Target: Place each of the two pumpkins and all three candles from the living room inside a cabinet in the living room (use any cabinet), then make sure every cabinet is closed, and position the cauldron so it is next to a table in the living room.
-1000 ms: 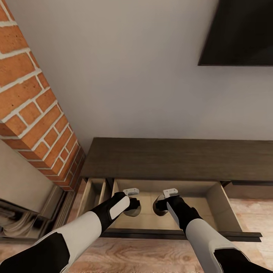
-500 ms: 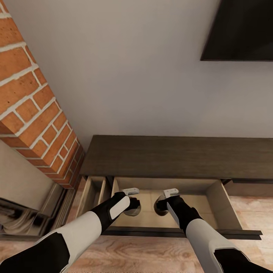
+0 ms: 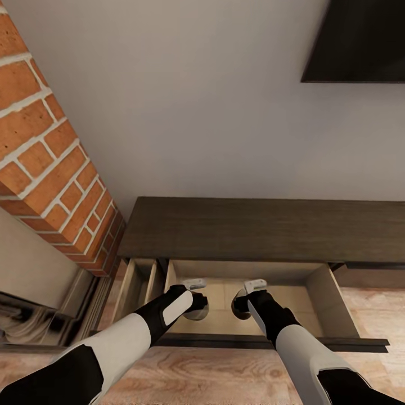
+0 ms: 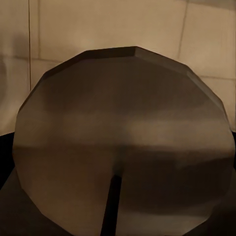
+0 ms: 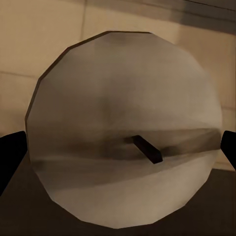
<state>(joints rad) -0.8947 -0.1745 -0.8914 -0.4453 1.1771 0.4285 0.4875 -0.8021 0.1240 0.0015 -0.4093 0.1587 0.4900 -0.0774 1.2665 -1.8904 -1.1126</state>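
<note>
The dark-brown cabinet [image 3: 264, 228] stands against the wall with one wide drawer [image 3: 333, 298] pulled out, showing its pale wood inside. My left gripper [image 3: 197, 306] hangs over the drawer's left half, shut on a candle [image 3: 198, 313]. My right gripper [image 3: 241, 306] hangs over the middle, shut on a second candle [image 3: 238, 310]. In the left wrist view the candle's flat top [image 4: 123, 142] with its dark wick faces the camera. The right wrist view shows the other candle [image 5: 123, 128] between dark fingers [image 5: 7, 157]. Pumpkins and the cauldron are out of view.
A brick column [image 3: 50, 163] rises at the left, next to a narrow open compartment [image 3: 138, 287] of the cabinet. A dark screen [image 3: 360, 39] hangs on the wall at upper right. The drawer's dark front [image 3: 225, 341] lies just before my forearms, over wood flooring [image 3: 197, 377].
The whole picture has shifted a little, so the camera has moved; cabinet and screen sit higher in view. Both grippers still hold their candles over the open drawer.
</note>
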